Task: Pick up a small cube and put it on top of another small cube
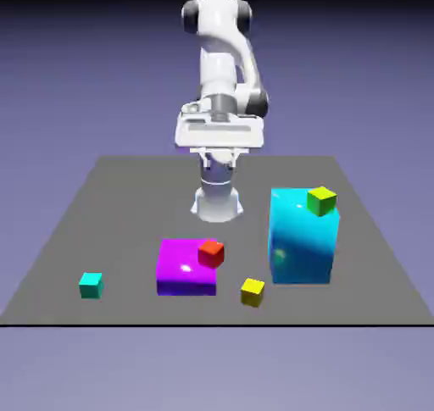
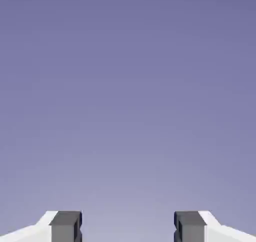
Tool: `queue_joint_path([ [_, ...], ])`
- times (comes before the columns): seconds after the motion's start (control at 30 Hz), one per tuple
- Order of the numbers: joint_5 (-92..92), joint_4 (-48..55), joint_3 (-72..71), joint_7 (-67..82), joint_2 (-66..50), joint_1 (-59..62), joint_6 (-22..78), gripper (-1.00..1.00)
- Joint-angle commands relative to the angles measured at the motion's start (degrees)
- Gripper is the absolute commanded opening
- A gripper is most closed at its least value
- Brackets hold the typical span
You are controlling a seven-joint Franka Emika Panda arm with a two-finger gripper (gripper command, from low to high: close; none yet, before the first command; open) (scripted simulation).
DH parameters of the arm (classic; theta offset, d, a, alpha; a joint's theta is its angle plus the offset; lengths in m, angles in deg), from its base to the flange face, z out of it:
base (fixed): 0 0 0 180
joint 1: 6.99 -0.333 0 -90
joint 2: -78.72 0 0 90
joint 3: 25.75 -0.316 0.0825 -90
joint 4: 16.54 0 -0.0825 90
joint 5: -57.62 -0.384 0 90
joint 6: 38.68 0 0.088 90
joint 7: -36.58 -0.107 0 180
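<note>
Gripper: the white arm's gripper (image 1: 219, 157) hangs high at the far edge of the grey surface (image 1: 127, 197), released; in the hand view the two grey fingertips (image 2: 65, 226) stand well apart with only blue-violet backdrop between them.
Small teal cube: it sits alone on the surface (image 1: 91, 285), well apart from the gripper, nearer the camera and toward the exterior view's left, touching nothing.
Key relation: the coming move looks to turn on a long reach down, forward and to the exterior view's left; the cube is equal-sided, so no long axis dictates the wrist's turn.
Possible bases: a small yellow cube (image 1: 253, 291) lies on the surface toward the exterior view's right of the gripper; a small red cube (image 1: 211, 252) rests on a flat magenta block (image 1: 182, 269); a small green cube (image 1: 321, 201) tops a large glossy cyan block (image 1: 303, 240).
Stage: judging by the layout, nothing is picked up yet.
</note>
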Motion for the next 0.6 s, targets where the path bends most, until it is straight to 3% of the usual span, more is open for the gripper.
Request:
queue_joint_path([
  [0.0,-1.6,0.6,1.9,2.5,0.3,-1.3,-0.4,0.00],
  [0.57,-29.3,10.2,34.1,44.9,4.6,-23.9,-7.1,0.00],
])
